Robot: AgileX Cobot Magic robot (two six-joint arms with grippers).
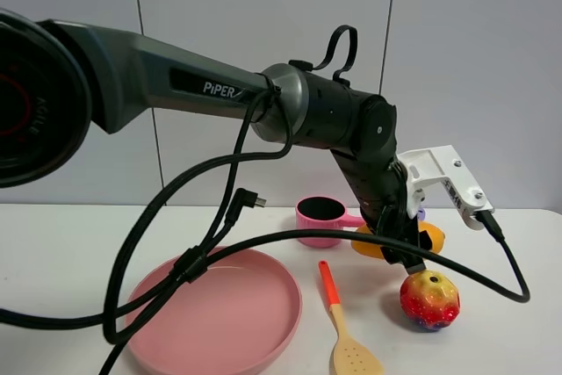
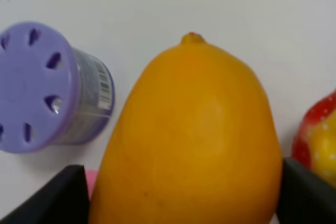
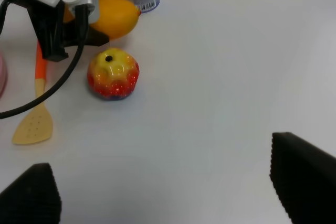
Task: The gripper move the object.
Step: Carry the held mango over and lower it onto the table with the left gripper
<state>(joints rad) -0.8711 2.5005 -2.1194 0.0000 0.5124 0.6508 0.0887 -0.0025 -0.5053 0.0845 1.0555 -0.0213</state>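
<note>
L gripper (image 1: 406, 250) on mango (image 2: 189, 140), fingers (image 2: 52, 200) pinching both sides.
Smooth skin: could slip, knock bumpy fruit (image 3: 113, 73) just beside. R fingers (image 3: 302, 177) wide, empty.

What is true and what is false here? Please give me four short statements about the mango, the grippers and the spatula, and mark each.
1. The left gripper has one finger on each side of the mango. True.
2. The mango lies on the pink plate. False: it is beside the purple container, away from the plate.
3. The right gripper is open and empty. True.
4. The spatula touches the red-yellow fruit. False: they lie apart.
</note>
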